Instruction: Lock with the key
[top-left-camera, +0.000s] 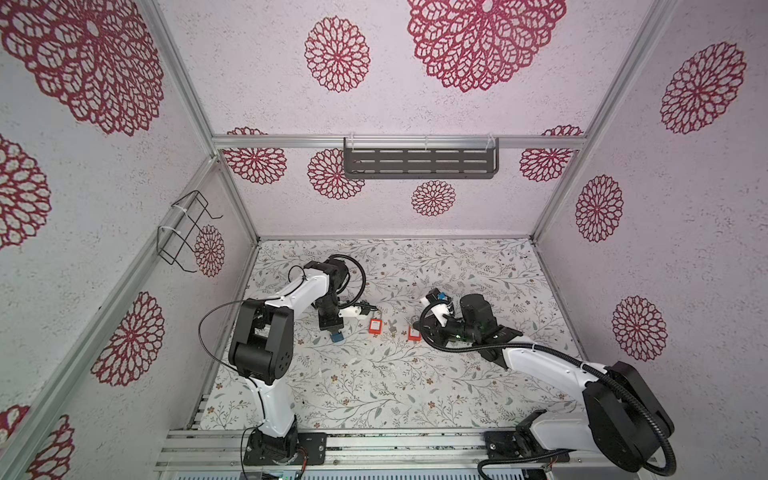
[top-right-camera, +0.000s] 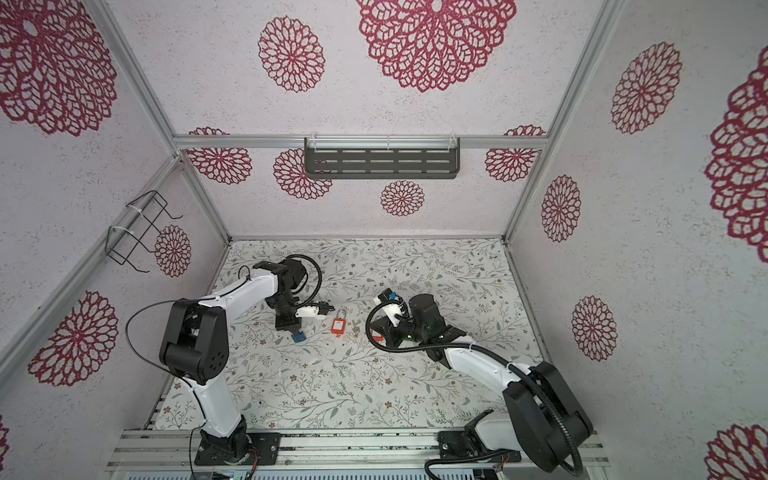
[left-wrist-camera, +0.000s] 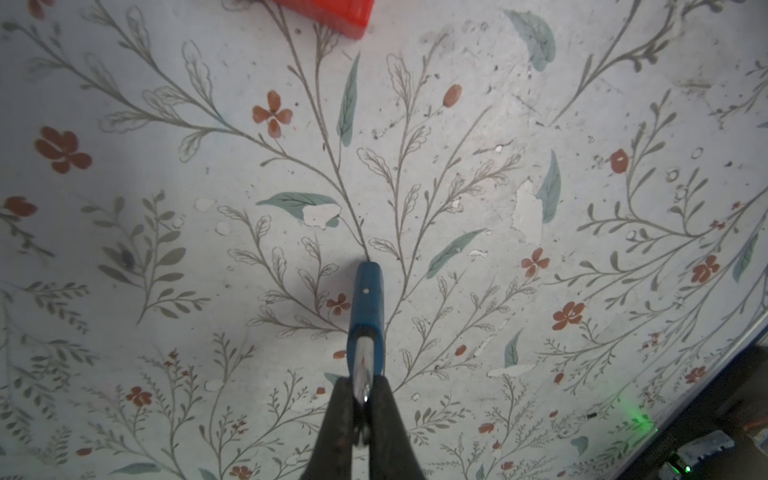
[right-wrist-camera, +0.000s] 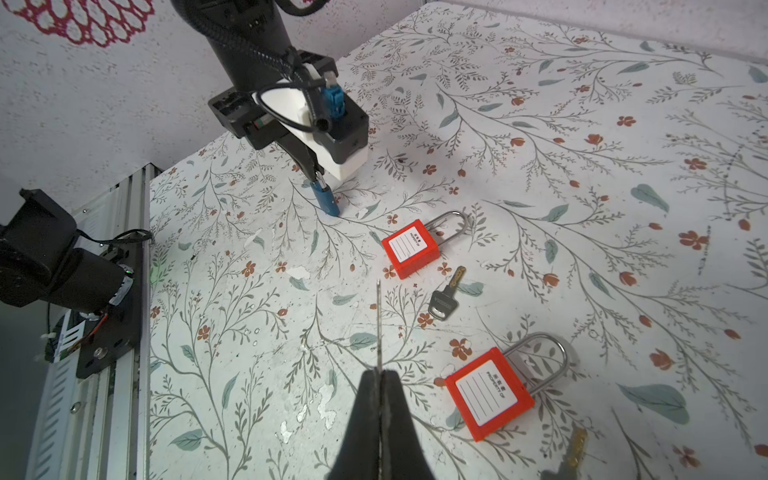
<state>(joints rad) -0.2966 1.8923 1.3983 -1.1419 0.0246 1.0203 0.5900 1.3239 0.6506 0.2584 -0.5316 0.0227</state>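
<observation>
Left gripper (left-wrist-camera: 365, 386) is clamped on the shackle of the blue padlock (left-wrist-camera: 366, 299). In both top views that padlock (top-left-camera: 337, 337) sits left of frame centre, body down at the floral table (top-left-camera: 457, 270); I can't tell if it touches. Right gripper (right-wrist-camera: 380, 374) is clenched on a thin metal strip (right-wrist-camera: 378, 324) seen edge-on; can't confirm it's a key. An orange padlock (right-wrist-camera: 411, 249) and a second orange padlock (right-wrist-camera: 488, 399) lie flat mid-frame, with a loose key (right-wrist-camera: 444, 301) between them.

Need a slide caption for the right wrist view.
Right gripper pinches a key edge-on, left gripper holds the blue padlock by its shackle, two orange padlocks lie flat.
</observation>
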